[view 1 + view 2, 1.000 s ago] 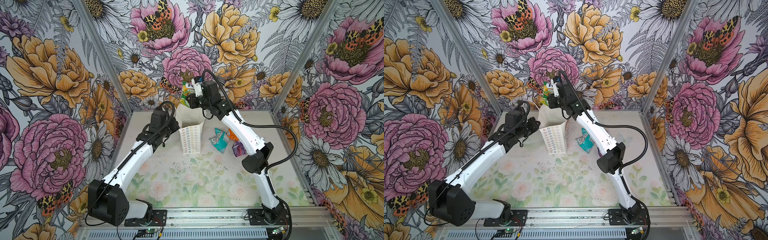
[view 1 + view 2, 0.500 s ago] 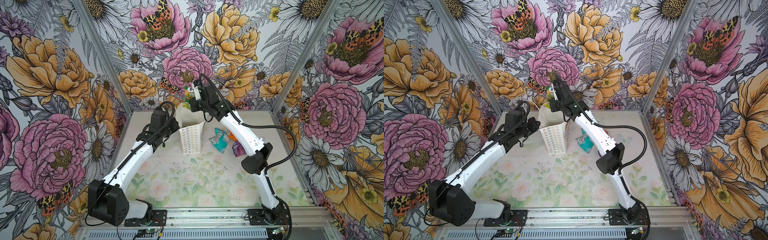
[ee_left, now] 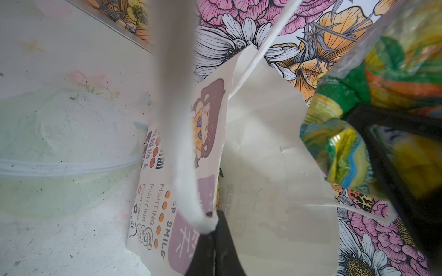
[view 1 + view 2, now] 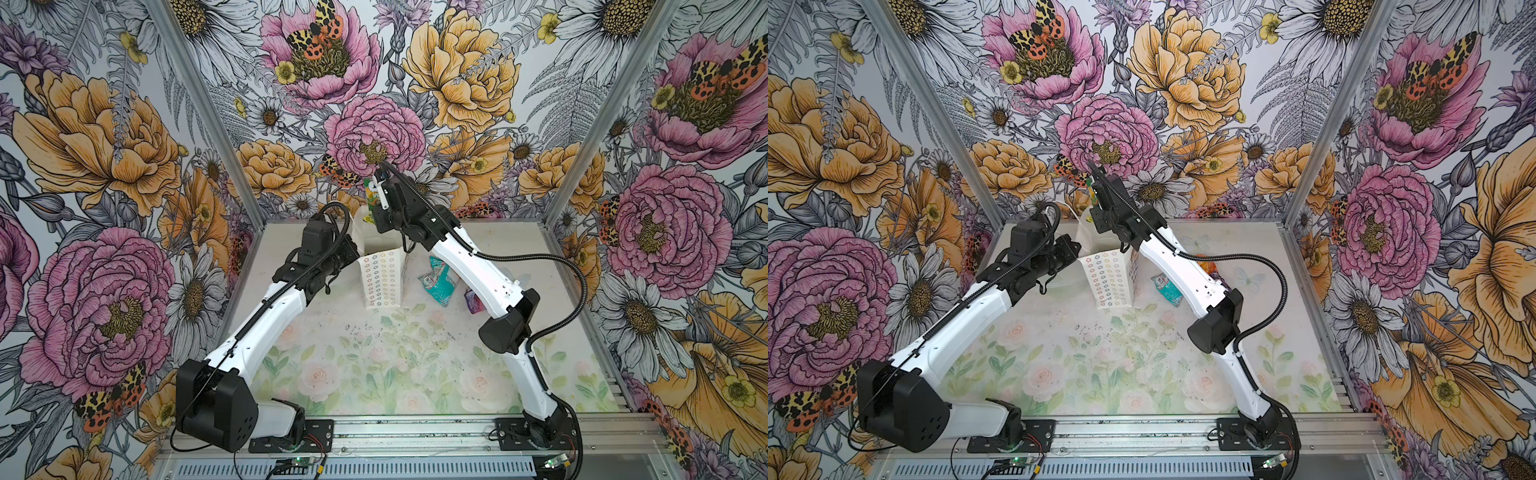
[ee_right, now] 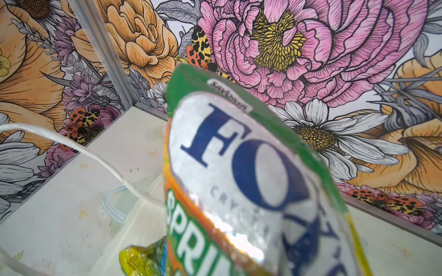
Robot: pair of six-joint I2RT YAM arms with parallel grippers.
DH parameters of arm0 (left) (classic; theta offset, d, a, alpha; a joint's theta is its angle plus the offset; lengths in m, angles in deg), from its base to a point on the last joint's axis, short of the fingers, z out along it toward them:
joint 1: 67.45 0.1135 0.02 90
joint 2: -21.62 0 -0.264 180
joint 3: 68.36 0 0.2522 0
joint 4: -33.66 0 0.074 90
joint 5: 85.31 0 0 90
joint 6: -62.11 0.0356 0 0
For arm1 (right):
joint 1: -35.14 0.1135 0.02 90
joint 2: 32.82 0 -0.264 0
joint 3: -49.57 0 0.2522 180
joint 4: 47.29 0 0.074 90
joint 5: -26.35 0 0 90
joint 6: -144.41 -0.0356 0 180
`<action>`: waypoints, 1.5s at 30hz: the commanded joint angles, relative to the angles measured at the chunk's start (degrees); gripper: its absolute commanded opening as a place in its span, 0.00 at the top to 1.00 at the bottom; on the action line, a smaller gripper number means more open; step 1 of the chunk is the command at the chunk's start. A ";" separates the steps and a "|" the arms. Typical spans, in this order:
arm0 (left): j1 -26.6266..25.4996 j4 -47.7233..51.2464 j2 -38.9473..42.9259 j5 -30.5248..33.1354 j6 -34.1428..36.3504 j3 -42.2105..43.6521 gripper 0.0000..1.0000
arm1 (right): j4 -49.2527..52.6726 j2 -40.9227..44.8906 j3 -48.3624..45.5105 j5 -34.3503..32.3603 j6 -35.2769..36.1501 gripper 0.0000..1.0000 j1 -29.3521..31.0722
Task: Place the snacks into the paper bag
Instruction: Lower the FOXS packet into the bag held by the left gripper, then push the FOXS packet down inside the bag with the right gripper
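Observation:
The white paper bag [image 4: 381, 276] [image 4: 1106, 282] stands upright mid-table. My left gripper [image 4: 352, 252] [image 3: 213, 241] is shut on its rim where a string handle [image 3: 189, 191] joins. Over the bag's open mouth my right gripper [image 4: 376, 203] [image 4: 1099, 201] is shut on a green "FOX'S" snack packet [image 4: 371, 194] [image 5: 239, 172], whose foil hides the jaws in the right wrist view. The packet's yellow-green lower end hangs over the bag's mouth. Right of the bag lie teal [image 4: 438, 280] [image 4: 1168, 289], purple [image 4: 473, 300] and orange [image 4: 1206, 264] packets, partly under the right arm.
A clear plastic lid [image 3: 59, 143] [image 4: 1065, 280] lies flat on the mat left of the bag, under my left wrist. The bag's other string handle [image 5: 95, 155] arcs loose. Flowered walls close the back and both sides.
My right gripper has shifted a little left and down with the green packet, nearer the bag's mouth. The left arm and the bag have not moved.

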 commanded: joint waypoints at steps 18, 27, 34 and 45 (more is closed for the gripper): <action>-0.24 0.10 0.48 -0.60 -0.20 0.93 1.00 | -1.04 -1.95 -0.06 -4.13 -2.62 0.94 0.54; -0.15 0.02 0.57 -0.66 -0.29 1.27 1.00 | -1.22 -2.78 0.17 -4.06 -5.21 0.93 0.45; -0.06 -0.12 0.39 -0.72 -0.29 1.24 1.00 | -3.27 -4.27 0.20 -4.25 -5.65 0.93 -0.21; 0.22 -0.12 -0.30 -0.96 -0.31 0.74 1.00 | -4.71 -5.42 0.17 -3.72 -4.92 0.93 -0.60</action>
